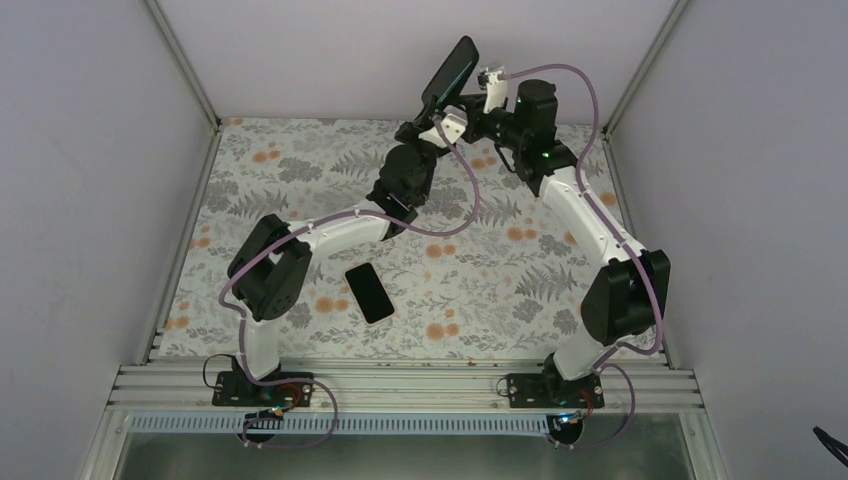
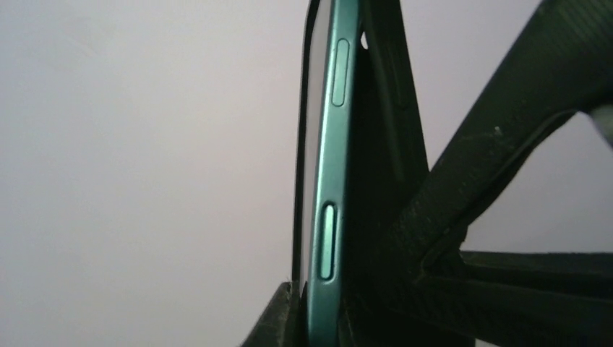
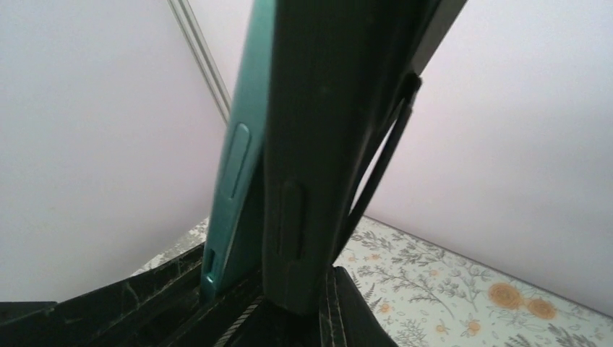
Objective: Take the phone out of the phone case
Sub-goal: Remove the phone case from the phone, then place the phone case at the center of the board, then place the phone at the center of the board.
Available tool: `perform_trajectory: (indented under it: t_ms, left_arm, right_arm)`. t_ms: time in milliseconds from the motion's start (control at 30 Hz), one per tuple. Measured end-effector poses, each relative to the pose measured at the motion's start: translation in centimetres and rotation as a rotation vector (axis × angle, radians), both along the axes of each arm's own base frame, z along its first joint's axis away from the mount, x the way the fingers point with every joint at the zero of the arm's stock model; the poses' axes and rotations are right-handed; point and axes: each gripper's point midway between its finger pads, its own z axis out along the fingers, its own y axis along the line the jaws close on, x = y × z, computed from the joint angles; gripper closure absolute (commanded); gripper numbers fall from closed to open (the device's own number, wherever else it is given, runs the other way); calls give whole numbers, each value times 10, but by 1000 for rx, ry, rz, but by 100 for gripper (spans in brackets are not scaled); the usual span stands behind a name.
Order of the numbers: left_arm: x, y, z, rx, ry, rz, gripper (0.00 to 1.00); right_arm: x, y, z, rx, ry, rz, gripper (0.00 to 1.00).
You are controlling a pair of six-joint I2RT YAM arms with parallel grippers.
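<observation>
Left gripper (image 2: 318, 325) tight on teal phone (image 2: 329, 166); right gripper (image 3: 271, 296) on black case (image 3: 318, 130)

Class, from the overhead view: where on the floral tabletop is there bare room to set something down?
Free: far-left floral tabletop, between wall and left arm; also between the black flat slab and right arm. Crowded: far centre, where both arms hold up the teal phone in its black case.

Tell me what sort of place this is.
Probably a robotics lab test cell: plain pale enclosure walls, a silver aluminium mounting rail along the near edge, and a floral-patterned table cover.
</observation>
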Motion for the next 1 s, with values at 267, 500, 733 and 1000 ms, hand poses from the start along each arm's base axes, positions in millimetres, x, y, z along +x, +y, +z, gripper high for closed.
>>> perform_trajectory:
  t_ms: [267,500,733,1000]
  left_arm:
    - [-3,5,-11,29,22,-16,98]
    - [-11,44,-35,186,109,34,98]
    - [-39,95,-40,342,196,67,98]
    - [-81,147,-109,635,291,132,91]
  right_arm:
    - [1,1,-10,-57,-16,-23,97]
    - [11,-14,-45,-203,44,-152,97]
    - [41,-89,-111,-391,220,-334,97]
    - [14,-110,-145,-486,391,-194,97]
